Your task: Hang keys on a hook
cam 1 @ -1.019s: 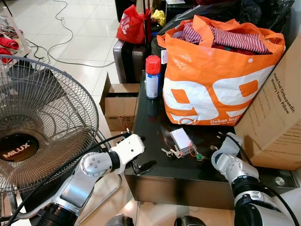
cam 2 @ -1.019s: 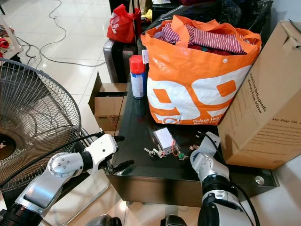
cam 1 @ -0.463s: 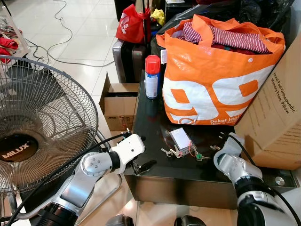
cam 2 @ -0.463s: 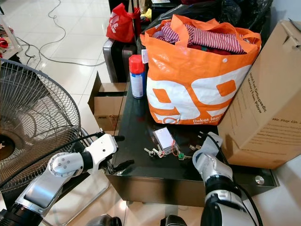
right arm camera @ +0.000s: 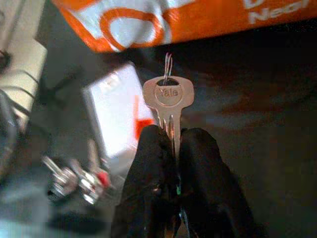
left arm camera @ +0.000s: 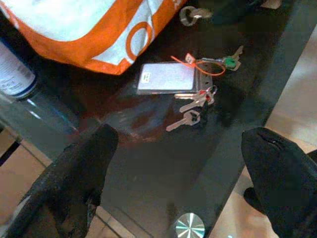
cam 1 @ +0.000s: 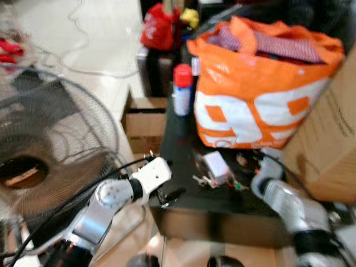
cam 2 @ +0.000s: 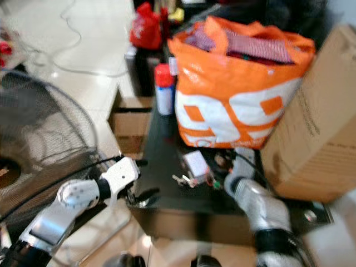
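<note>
Right gripper (right arm camera: 173, 148) pinches a silver Yale key (right arm camera: 168, 101) by its blade above the dark glass desk (left arm camera: 148, 163); the thin hold may slip. Left gripper (left arm camera: 183, 183) hovers wide open, empty.

We see the keys (cam 1: 214, 179) on the table (cam 1: 183, 194), before the bag (cam 1: 258, 94). A fan (cam 1: 50, 150) stands left, a box (cam 1: 331, 150) right.

You had a bunch of small silver metal keys (left arm camera: 194, 106) lying flat on the dark glossy tabletop (left arm camera: 163, 163), joined to a clear rectangular card tag (left arm camera: 167, 78) and an orange loop. A separate silver Yale key (right arm camera: 168, 106) stood blade-down, pinched between the right gripper (right arm camera: 174, 163) fingers.
</note>
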Robot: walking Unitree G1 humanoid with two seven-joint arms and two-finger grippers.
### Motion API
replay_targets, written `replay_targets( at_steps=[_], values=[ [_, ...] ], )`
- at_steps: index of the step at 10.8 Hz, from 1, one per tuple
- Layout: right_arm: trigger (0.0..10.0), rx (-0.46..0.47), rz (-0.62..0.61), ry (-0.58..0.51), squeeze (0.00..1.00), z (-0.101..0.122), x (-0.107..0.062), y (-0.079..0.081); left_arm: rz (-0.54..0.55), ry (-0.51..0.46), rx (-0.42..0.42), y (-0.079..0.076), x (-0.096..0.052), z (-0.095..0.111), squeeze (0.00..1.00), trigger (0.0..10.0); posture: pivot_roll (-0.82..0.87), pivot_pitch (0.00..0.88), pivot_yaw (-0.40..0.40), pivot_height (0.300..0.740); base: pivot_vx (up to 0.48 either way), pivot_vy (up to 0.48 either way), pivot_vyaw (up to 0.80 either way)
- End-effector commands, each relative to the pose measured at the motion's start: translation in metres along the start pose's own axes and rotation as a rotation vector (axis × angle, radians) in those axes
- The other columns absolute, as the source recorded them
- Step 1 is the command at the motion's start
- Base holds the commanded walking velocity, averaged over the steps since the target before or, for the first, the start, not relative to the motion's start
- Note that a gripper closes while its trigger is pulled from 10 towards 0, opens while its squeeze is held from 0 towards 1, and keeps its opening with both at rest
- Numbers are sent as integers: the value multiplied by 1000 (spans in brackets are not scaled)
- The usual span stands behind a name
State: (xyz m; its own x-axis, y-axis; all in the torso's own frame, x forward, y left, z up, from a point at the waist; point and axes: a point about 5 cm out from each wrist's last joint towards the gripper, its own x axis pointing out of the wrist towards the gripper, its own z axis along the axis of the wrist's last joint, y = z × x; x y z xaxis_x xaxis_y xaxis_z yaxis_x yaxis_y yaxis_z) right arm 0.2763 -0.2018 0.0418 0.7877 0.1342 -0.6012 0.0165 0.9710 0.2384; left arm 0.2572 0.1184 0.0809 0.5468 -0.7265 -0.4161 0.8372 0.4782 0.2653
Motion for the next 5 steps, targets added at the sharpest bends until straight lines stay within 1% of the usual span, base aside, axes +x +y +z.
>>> replay_targets(
  at_steps=[1, 2, 3, 4, 5],
  values=[
    [0, 6, -7, 1, 0, 0, -2, -2, 7, -4, 3, 1, 1, 1, 0, 10000, -105, 8, 47, 740, 0, 0, 0],
    [0, 3, -26, -12, 0, 2, -7, -5, 12, -12, 4, 3, 5, 3, 0, 10000, -110, 0, 51, 740, 0, 0, 0],
    [0, -38, -72, -7, 0, 3, -9, -9, 15, -17, 6, 4, 7, 4, 0, 10000, -114, 0, 55, 740, 0, 0, 0],
    [0, -119, -115, -5, 0, 4, -11, -12, 28, -21, 10, 5, 8, 4, 0, 10000, -117, 0, 57, 740, 0, 0, 0],
    [0, -114, -117, -16, 0, 5, -13, -12, 41, -23, 10, 6, 8, 3, 0, 10000, -118, 0, 57, 740, 0, 0, 0]
  ],
)
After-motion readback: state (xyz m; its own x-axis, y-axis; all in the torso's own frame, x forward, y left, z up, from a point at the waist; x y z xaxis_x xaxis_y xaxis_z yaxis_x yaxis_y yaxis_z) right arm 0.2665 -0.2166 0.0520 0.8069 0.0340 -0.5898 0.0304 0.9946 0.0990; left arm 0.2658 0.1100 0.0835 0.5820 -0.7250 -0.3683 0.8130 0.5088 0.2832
